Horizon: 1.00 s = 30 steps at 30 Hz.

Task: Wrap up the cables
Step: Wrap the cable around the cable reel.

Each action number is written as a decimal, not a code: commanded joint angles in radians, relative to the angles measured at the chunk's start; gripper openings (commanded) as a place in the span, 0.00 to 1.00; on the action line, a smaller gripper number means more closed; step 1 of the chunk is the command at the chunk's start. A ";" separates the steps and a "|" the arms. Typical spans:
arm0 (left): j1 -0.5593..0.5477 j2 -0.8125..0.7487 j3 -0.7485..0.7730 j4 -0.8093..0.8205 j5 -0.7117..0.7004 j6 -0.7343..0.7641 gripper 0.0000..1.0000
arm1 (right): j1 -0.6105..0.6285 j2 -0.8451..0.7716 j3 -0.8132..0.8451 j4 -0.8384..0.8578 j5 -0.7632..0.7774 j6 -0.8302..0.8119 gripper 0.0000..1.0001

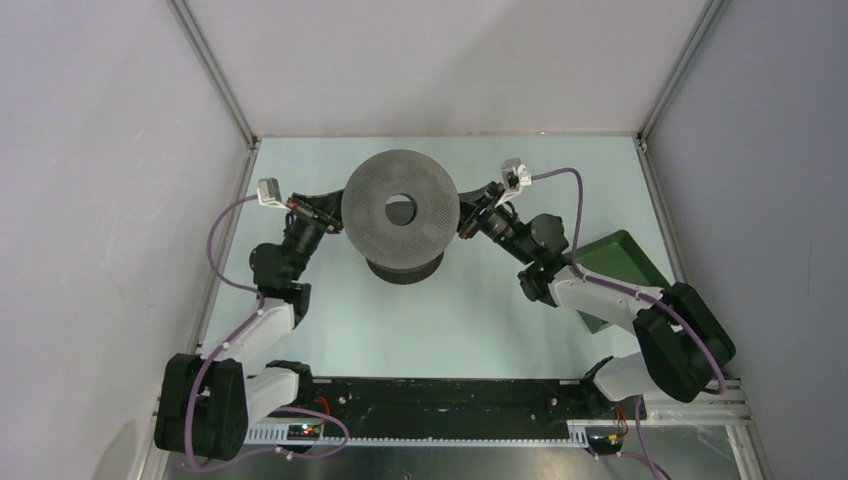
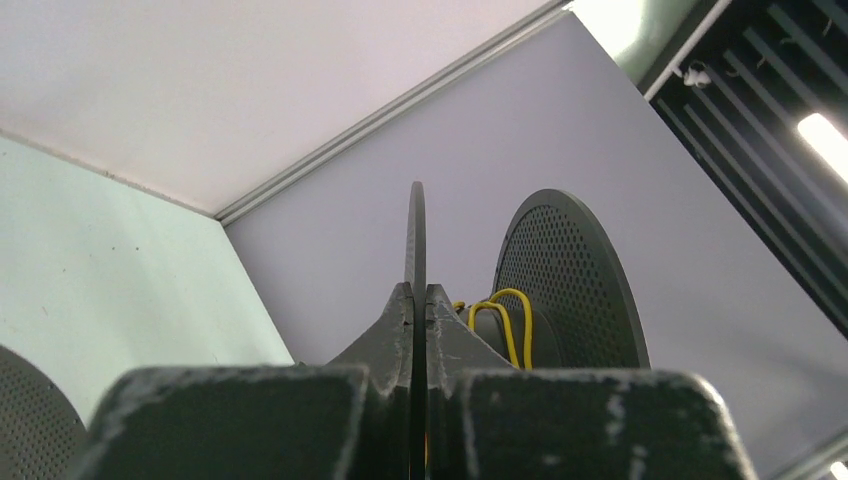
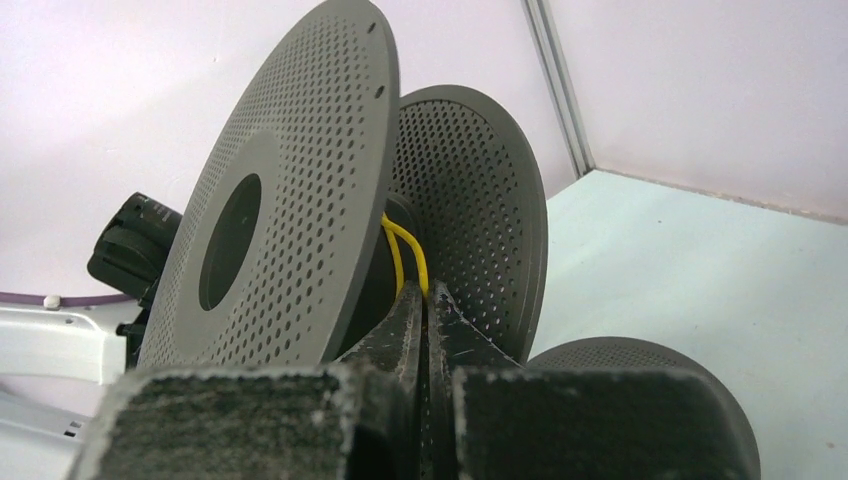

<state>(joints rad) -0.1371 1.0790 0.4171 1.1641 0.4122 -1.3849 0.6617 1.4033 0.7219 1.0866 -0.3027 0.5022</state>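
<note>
Two shut grippers flank the dark grey spool [image 1: 400,180]: my left gripper [image 2: 418,300] clamps one flange [image 2: 416,225] edge-on, while my right gripper [image 3: 425,300], nearer, seems to pinch the yellow cable [image 3: 405,245] looped just ahead between the flanges.

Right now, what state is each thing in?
Lifted spool: raised above the table.
Yellow cable: a few turns wound between the flanges.
Second spool: resting on the table underneath.
Left tool: shut on lifted spool's flange edge.
Right tool: shut, tips at the yellow cable.
</note>
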 commanded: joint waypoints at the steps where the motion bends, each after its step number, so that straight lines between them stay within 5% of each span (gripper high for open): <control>1: -0.002 -0.043 -0.019 0.078 -0.118 -0.093 0.00 | 0.006 0.018 0.028 -0.007 0.077 0.018 0.00; 30: -0.012 -0.046 -0.024 -0.049 -0.207 -0.204 0.00 | 0.114 0.034 0.031 -0.057 0.385 -0.001 0.00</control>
<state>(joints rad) -0.1463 1.0763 0.3599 1.0252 0.2611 -1.5200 0.7700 1.4624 0.7238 1.0519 0.0311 0.5156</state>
